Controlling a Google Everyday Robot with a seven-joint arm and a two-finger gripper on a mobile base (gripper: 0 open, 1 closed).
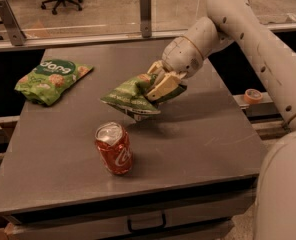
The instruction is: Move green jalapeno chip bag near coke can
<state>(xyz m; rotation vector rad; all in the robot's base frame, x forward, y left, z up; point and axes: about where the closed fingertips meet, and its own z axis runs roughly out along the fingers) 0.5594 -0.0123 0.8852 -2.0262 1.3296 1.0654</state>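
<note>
The green jalapeno chip bag (128,97) is olive green with pale stripes. My gripper (160,85) is opening on its right end and holds it tilted, its lower left edge just above or touching the table. The coke can (114,147) stands upright on the table, a short way in front of and to the left of the bag. It is red with white script and a silver top. My arm reaches in from the upper right.
A brighter green bag (51,79) with a dark round logo lies at the table's (203,139) back left. A glass barrier with metal posts (146,13) runs behind the table. A tape roll (252,95) sits on a ledge at the right. A drawer handle (146,223) shows below the front edge.
</note>
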